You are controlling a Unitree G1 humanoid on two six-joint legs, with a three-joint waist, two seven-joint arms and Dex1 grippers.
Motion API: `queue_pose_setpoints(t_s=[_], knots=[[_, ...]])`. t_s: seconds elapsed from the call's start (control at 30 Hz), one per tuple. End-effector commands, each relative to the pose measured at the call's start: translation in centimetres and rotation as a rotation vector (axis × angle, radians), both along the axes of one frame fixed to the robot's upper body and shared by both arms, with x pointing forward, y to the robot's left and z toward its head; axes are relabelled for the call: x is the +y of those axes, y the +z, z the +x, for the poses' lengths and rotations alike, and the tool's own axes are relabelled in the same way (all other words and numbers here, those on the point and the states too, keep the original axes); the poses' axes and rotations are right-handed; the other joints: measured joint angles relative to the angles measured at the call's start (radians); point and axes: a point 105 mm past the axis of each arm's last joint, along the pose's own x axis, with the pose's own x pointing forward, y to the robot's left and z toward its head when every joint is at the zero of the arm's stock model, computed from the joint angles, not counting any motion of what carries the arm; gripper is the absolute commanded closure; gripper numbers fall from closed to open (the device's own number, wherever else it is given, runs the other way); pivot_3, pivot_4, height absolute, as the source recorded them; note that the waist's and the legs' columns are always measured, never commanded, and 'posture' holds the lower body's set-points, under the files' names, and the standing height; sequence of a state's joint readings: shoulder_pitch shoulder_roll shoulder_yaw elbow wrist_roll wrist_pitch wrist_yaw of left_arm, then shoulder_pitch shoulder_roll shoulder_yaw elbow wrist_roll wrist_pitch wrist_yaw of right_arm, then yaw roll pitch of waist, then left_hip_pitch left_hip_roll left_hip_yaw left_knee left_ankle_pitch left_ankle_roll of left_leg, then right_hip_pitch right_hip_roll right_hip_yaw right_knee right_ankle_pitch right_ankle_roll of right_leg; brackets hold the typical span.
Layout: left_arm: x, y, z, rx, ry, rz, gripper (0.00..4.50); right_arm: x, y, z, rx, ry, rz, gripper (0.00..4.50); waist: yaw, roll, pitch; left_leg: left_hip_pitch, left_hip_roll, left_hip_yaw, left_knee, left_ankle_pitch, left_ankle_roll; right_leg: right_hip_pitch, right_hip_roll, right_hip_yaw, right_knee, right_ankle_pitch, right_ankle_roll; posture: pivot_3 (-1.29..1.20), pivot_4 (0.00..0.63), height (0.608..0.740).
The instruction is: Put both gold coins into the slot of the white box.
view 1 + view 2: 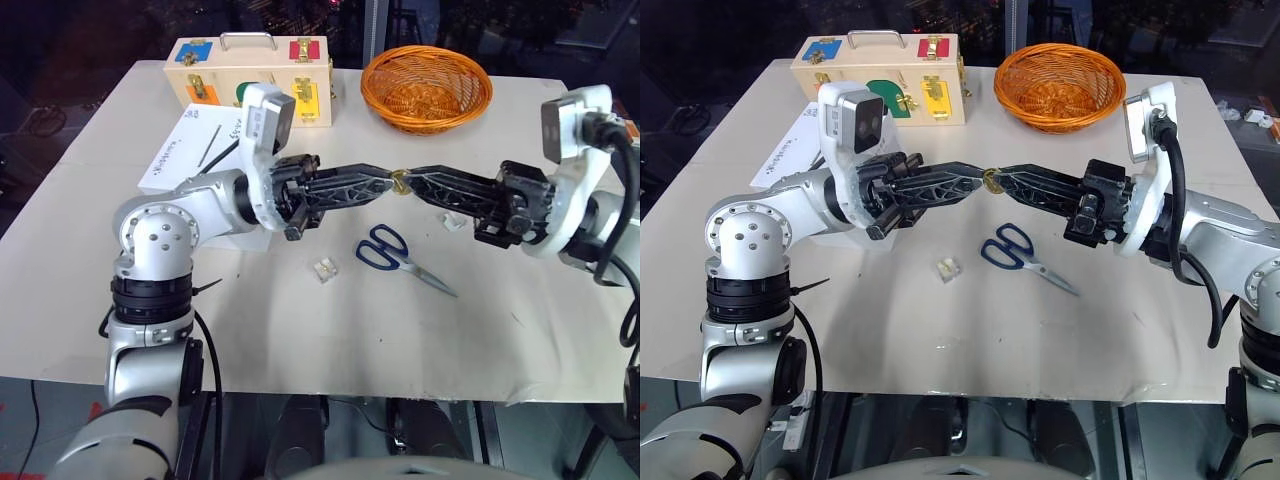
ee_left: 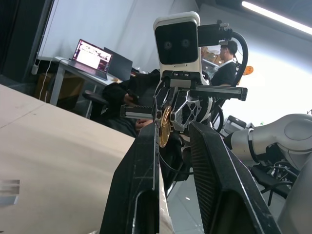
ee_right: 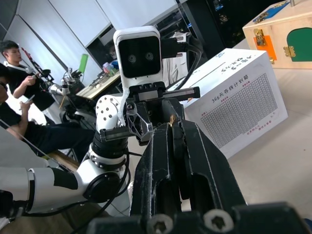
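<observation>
Two black grippers meet tip to tip above the middle of a pale beige table [image 1: 300,330]. Right gripper [image 1: 412,181] is clamped shut on a gold coin [image 1: 399,181]; left gripper [image 1: 385,180] stands slightly parted around that same coin. Blue-handled scissors [image 1: 398,255] lie beneath. Toward the table's far left corner sits the white box [image 3: 239,97], printed "365" beside small Chinese characters. Behind it are a wooden case [image 1: 250,70] and an orange basket [image 1: 427,87]. Beyond, people sit at desks.

On my table [image 1: 300,340]: blue-handled scissors [image 1: 392,255], orange wicker basket [image 1: 426,87], wooden latch case [image 1: 250,75], small clear block [image 1: 325,269].
</observation>
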State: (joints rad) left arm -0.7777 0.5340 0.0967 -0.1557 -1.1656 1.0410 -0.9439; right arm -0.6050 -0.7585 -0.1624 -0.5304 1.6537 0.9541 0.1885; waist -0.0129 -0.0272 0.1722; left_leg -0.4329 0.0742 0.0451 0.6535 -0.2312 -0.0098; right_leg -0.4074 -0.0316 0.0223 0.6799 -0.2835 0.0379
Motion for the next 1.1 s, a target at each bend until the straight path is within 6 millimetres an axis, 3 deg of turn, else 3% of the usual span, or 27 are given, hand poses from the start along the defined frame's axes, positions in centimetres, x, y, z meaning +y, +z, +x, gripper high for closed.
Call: queue_pose_setpoints(t_s=[0.03, 0.27, 0.3, 0.4, 0.7, 0.8, 0.87, 0.9, 0.93, 1.03, 1.1], knots=[[0.1, 0.7, -0.8, -0.047, -0.023, -0.006, 3.55, 0.2, 1.0, -0.5, -0.038, 0.027, 0.026, 4.50, 0.000, 0.000, 0.000, 0.000, 0.000, 0.000, 0.000, 0.000, 0.000, 0.000, 0.000, 0.000, 0.000, 0.000, 0.000, 0.00, 0.150, 0.726], [0.0, 0.4, -0.9, -0.048, -0.035, -0.003, 3.55, 0.7, 1.3, -1.0, -0.041, 0.061, 0.035, 4.50, 0.000, 0.000, 0.000, 0.000, 0.000, 0.000, 0.000, 0.000, 0.000, 0.000, 0.000, 0.000, 0.000, 0.000, 0.000, 0.00, 0.150, 0.726], [-0.1, 0.4, -1.0, -0.049, -0.039, -0.002, 3.97, 0.9, 1.3, -1.1, -0.042, 0.067, 0.036, 4.50, 0.000, 0.000, 0.000, 0.000, 0.000, 0.000, 0.000, 0.000, 0.000, 0.000, 0.000, 0.000, 0.000, 0.000, 0.000, 0.00, 0.150, 0.726], [-0.1, 0.2, -1.2, -0.053, -0.050, 0.004, 4.46, 1.2, 1.3, -1.4, -0.039, 0.082, 0.039, 4.50, 0.000, 0.000, 0.000, 0.000, 0.000, 0.000, 0.000, 0.000, 0.000, 0.000, 0.000, 0.000, 0.000, 0.000, 0.000, 0.00, 0.150, 0.726], [0.5, 0.2, -1.3, -0.062, -0.033, 0.000, 4.46, 1.9, 1.5, -1.2, -0.067, 0.067, 0.048, 4.50, -0.001, 0.000, 0.000, 0.000, 0.000, 0.000, 0.000, 0.000, 0.000, 0.000, 0.000, 0.000, 0.000, 0.000, 0.000, 0.00, 0.150, 0.726], [1.5, 0.6, -0.8, -0.067, 0.046, -0.007, 4.50, 1.4, 1.7, -0.5, -0.108, 0.027, 0.050, 3.62, -0.001, 0.000, 0.000, 0.000, 0.000, 0.000, 0.000, 0.000, 0.000, 0.000, 0.000, 0.000, 0.000, 0.000, 0.000, 0.00, 0.150, 0.726], [2.7, 1.1, -0.2, -0.081, 0.143, -0.007, 4.50, 0.6, 1.6, -0.1, -0.145, -0.012, 0.021, 2.71, 0.000, 0.000, 0.000, 0.000, 0.000, 0.000, 0.000, 0.000, 0.000, 0.000, 0.000, 0.000, 0.000, 0.000, 0.000, 0.00, 0.150, 0.726], [3.4, 1.4, 0.1, -0.087, 0.189, -0.007, 4.50, 0.2, 1.4, -0.1, -0.170, -0.020, -0.014, 2.64, 0.000, 0.000, 0.000, 0.000, 0.000, 0.000, 0.000, 0.000, 0.000, 0.000, 0.000, 0.000, 0.000, 0.000, 0.000, 0.00, 0.150, 0.726], [3.9, 1.7, 0.2, -0.091, 0.224, -0.007, 4.50, 0.0, 1.2, -0.1, -0.192, -0.022, -0.043, 1.91, 0.000, 0.000, 0.000, 0.000, 0.000, 0.000, 0.000, 0.000, 0.000, 0.000, 0.000, 0.000, 0.000, 0.000, 0.000, 0.00, 0.150, 0.726], [6.1, 3.3, 0.9, -0.129, 0.388, -0.006, 4.50, -0.8, 0.6, 0.1, -0.286, -0.049, -0.161, 0.58, 0.001, 0.000, 0.000, 0.000, 0.000, 0.000, 0.000, 0.000, 0.000, 0.000, 0.000, 0.000, 0.000, 0.000, 0.000, 0.00, 0.150, 0.726], [7.8, 4.5, 1.6, -0.178, 0.524, 0.002, 4.50, -0.7, 0.3, 0.3, -0.353, -0.049, -0.230, 0.11, 0.000, 0.000, 0.000, 0.000, 0.000, 0.000, 0.000, 0.000, 0.000, 0.000, 0.000, 0.000, 0.000, 0.000, 0.000, 0.00, 0.150, 0.726]])
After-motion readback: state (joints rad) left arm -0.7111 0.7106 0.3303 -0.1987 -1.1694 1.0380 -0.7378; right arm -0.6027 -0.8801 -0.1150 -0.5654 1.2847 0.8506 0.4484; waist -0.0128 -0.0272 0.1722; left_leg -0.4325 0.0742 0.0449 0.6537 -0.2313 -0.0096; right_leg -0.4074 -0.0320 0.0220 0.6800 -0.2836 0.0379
